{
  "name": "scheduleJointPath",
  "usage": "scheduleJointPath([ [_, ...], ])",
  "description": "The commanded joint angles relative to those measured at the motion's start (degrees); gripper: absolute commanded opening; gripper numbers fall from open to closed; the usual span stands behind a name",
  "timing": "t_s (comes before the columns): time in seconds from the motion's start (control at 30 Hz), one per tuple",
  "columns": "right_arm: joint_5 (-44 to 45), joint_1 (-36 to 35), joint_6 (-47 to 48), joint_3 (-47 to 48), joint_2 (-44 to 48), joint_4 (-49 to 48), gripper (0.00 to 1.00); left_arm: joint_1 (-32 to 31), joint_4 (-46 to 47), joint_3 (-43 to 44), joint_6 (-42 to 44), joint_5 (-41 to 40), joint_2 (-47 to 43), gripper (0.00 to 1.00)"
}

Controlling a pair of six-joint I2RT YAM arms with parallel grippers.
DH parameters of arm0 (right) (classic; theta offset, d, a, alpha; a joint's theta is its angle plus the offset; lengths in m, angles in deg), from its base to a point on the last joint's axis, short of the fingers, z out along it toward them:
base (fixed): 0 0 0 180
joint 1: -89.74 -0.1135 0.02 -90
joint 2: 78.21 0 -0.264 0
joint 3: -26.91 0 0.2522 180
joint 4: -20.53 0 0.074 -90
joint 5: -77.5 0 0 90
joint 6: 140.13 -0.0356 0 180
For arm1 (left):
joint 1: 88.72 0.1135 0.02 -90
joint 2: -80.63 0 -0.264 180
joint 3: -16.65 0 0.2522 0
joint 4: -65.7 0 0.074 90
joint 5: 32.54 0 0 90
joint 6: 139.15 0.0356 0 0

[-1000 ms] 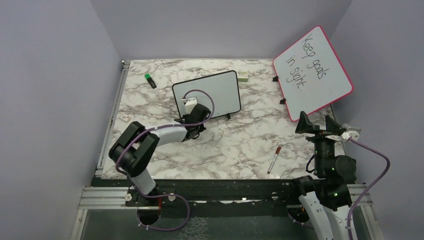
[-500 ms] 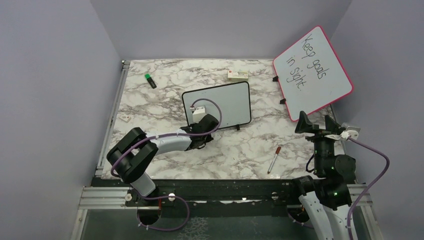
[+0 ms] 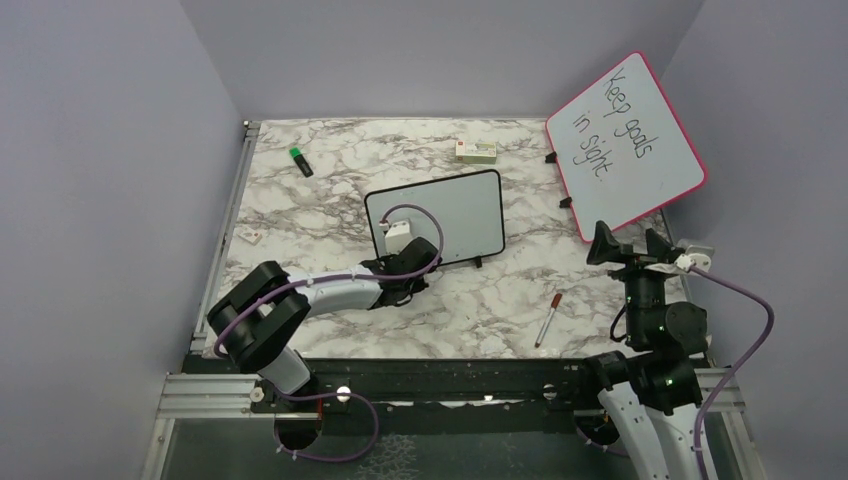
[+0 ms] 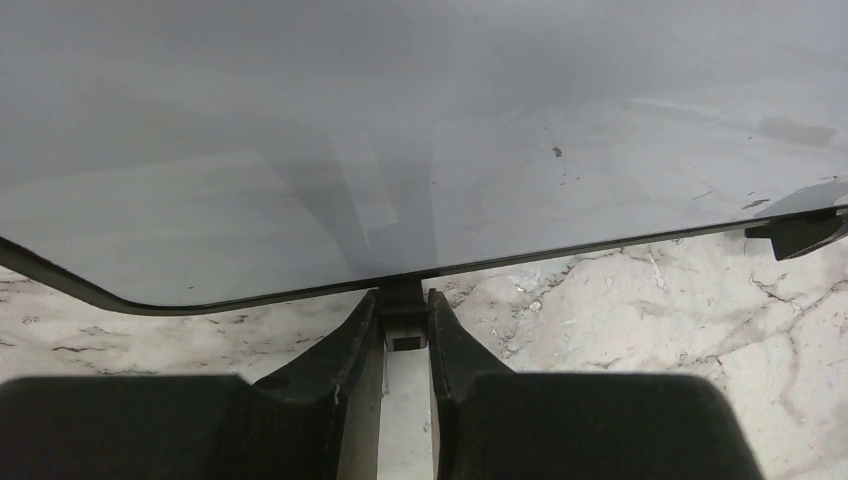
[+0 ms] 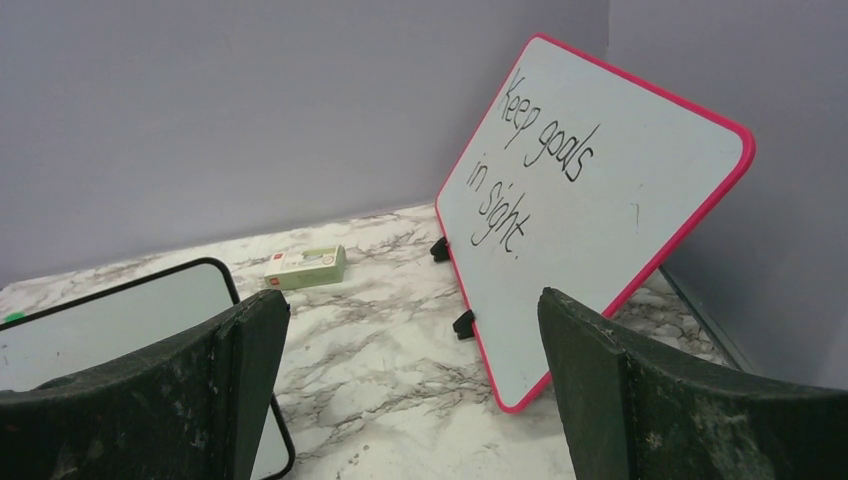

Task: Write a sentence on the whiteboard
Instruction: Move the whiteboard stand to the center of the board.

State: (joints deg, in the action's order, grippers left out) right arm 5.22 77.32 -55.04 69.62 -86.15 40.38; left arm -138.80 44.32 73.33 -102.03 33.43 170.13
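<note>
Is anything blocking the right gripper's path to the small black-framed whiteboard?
Nothing visible. Only bare marble tabletop lies between the right gripper and the small black-framed whiteboard. The red-capped marker lies off that line, on its near side; the left gripper clamps the board's lower edge.

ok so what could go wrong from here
The left claw pinches only a small foot at the near edge of the whiteboard, so the board could pivot or slip free. The marker lies loose; the open right claw might roll it away when reaching.
</note>
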Motion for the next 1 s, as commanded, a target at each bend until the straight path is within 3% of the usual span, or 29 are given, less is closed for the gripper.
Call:
scheduleJointPath([
  [0.0,-1.7,-0.3,-0.4,1.3,-1.8,0.5,1.0,-1.4,0.8,0.0,-1.9,1.3,-1.4,0.21],
  [0.13,-3.3,-0.3,-1.7,3.0,-4.5,2.0,1.0,-1.6,0.7,0.1,-0.8,1.1,-3.4,0.32],
  [0.37,-2.2,-0.3,-4.9,7.9,-11.8,7.7,1.0,-1.6,-0.8,-0.5,2.3,1.0,-10.1,0.65],
  [0.57,-7.2,-0.3,-7.0,14.8,-21.3,16.1,1.0,-1.6,-6.0,1.7,9.4,-0.6,-17.3,0.97],
  [0.8,-4.5,-0.3,-16.6,24.8,-39.0,31.0,1.0,-1.6,-11.1,5.8,21.7,-3.8,-25.9,0.99],
  [0.97,-3.9,-0.3,-21.6,29.0,-46.4,37.3,1.0,-1.6,-14.7,8.9,30.0,-9.5,-30.9,0.99],
])
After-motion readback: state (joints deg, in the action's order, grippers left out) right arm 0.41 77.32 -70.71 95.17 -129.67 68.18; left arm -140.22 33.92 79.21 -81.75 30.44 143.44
